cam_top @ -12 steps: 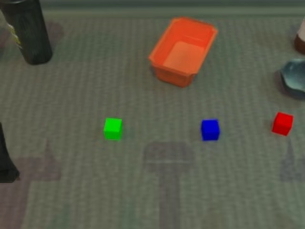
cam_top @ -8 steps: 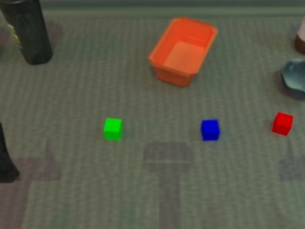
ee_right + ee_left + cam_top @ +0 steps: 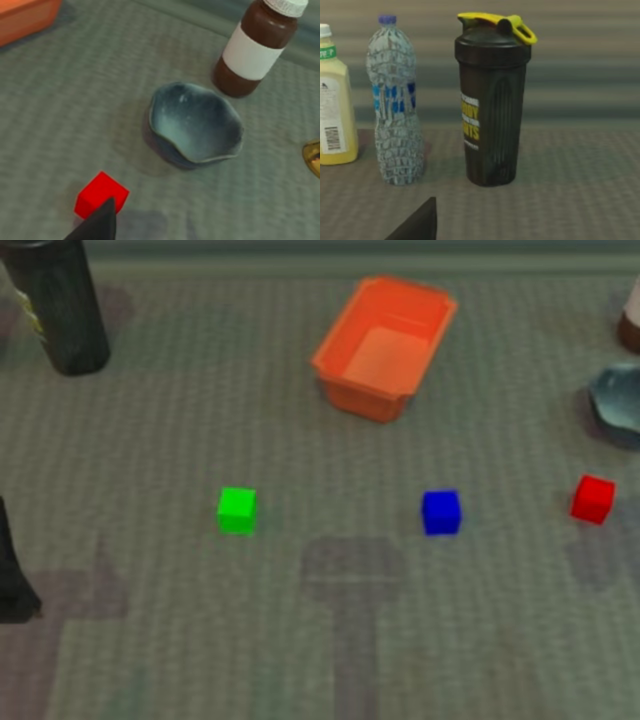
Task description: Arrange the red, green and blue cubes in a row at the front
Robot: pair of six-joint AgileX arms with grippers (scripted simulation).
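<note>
Three cubes lie apart on the table in the top view: the green cube at left, the blue cube in the middle, the red cube near the right edge. My right gripper hovers just short of the red cube; one dark fingertip overlaps its near corner in the right wrist view, and nothing is held. The right gripper is out of the top view; only its shadow shows. My left gripper is parked at the left edge, one fingertip showing, holding nothing.
An orange tub stands at the back centre. A black shaker bottle is at the back left, with a water bottle and a yellow bottle beside it. A blue-grey bowl and a brown bottle stand behind the red cube.
The right arm's shadow on the table has slid up toward the red cube. None of the cubes has moved, and the left arm is still.
</note>
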